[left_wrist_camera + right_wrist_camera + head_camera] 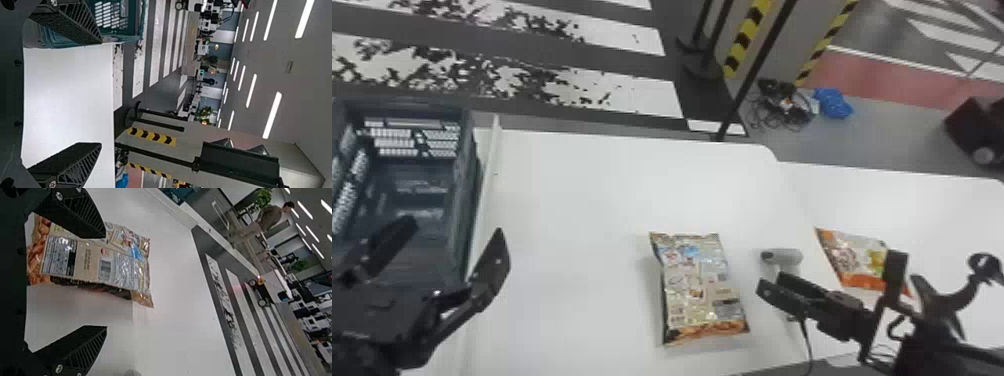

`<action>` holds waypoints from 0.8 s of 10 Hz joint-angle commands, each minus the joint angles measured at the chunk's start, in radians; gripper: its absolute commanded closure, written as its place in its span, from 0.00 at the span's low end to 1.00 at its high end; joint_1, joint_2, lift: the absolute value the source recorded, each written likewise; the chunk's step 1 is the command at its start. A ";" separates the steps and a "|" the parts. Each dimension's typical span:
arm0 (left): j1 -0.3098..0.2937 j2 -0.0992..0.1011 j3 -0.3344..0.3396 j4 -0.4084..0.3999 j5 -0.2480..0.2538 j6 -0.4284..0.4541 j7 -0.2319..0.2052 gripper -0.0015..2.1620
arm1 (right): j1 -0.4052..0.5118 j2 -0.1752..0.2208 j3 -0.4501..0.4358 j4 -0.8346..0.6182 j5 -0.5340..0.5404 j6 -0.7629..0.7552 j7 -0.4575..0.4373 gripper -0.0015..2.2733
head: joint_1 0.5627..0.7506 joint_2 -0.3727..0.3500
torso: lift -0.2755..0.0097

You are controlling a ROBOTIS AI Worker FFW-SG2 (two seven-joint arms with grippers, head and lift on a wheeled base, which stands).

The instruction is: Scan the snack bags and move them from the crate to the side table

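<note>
One snack bag (699,295) in the middle and another snack bag (857,260) at right (two of those, all told), one crate (463,200), one scanner (789,257), two white tabletops (567,200), one left gripper (457,230), one right gripper (770,281).

From where I stood, no wording could be read: the snack bag (699,290) on the white table (567,225) carried a barcode (105,268) and crowded print (too small for my eyes, I admit), and the bag farther right (857,260) bore blurred print.
</note>
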 commanded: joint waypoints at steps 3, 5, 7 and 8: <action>0.019 0.012 0.002 -0.006 -0.020 0.028 0.006 0.03 | -0.243 -0.163 0.181 0.204 0.006 0.274 0.207 0.05 | 0.70 0.03 | 0.66; 0.037 0.009 -0.002 -0.014 -0.045 0.031 0.011 0.03 | -0.302 -0.189 0.297 0.273 0.081 0.246 0.235 0.05 | 0.70 0.03 | 0.66; 0.050 0.010 -0.002 -0.025 -0.056 0.037 0.014 0.03 | -0.316 -0.212 0.369 0.305 0.126 0.170 0.234 0.05 | 0.70 0.03 | 0.66; 0.057 0.010 -0.002 -0.032 -0.063 0.037 0.014 0.03 | -0.316 -0.220 0.383 0.324 0.130 0.136 0.229 0.05 | 0.70 0.03 | 0.66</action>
